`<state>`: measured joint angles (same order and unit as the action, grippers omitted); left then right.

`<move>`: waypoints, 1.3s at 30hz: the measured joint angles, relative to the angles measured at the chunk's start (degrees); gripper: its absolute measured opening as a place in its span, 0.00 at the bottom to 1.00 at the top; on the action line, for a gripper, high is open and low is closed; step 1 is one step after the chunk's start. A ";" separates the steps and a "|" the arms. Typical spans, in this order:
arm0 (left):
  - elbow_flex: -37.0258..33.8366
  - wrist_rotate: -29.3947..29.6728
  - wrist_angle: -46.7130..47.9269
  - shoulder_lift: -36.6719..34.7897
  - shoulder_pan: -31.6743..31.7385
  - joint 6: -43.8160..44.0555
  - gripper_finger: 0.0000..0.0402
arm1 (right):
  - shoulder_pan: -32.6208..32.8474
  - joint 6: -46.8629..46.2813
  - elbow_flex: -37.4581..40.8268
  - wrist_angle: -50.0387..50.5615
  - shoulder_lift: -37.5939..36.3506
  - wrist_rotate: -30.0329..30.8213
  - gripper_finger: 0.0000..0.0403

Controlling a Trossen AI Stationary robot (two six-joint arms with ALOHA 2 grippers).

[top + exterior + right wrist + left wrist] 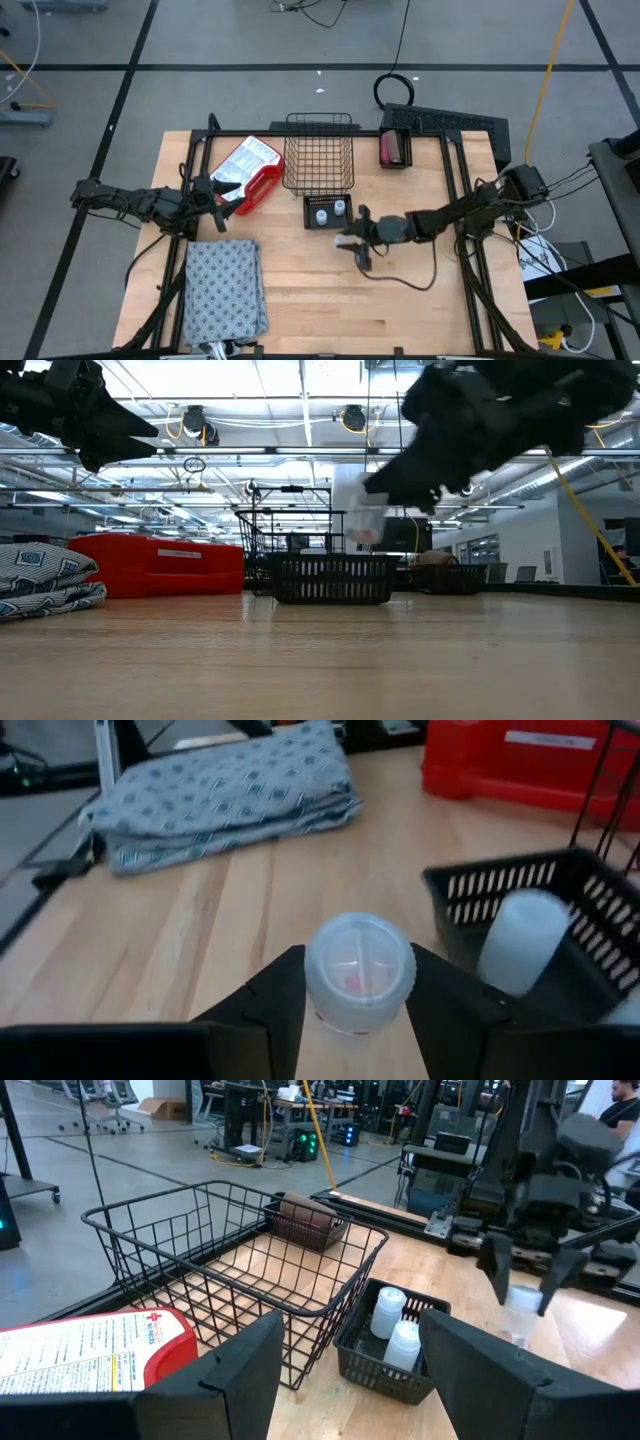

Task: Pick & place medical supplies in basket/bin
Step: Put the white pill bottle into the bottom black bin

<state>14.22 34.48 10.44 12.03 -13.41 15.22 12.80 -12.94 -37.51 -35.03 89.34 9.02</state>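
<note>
Printed lettering on the label of the red first-aid box [250, 170]. My right fingers [360, 982] pinch a white vial [359, 968] above the wooden bench [400, 310], beside the small black bin [328, 212] holding two vials; my left fingers [345, 1370] are spread near the wire basket [318, 152]. Workshop behind.

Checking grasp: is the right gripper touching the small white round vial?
Touching. Right wrist view shows the right gripper pressed against both sides of the small white round vial.
</note>
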 joint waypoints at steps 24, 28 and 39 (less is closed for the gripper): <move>0.00 0.00 0.00 0.00 0.00 0.00 0.61 | -13.49 3.12 -9.14 19.83 0.02 -1.64 0.35; 0.00 0.00 0.00 0.00 0.00 0.00 0.61 | -13.49 3.12 -9.14 20.39 0.02 -1.64 0.35; 0.00 0.00 -0.02 0.02 0.00 0.00 0.61 | -13.49 1.61 -5.97 18.52 0.83 -1.62 0.34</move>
<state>14.22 34.48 10.41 12.05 -13.41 15.22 -0.69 -11.33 -43.48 -16.52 90.17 7.40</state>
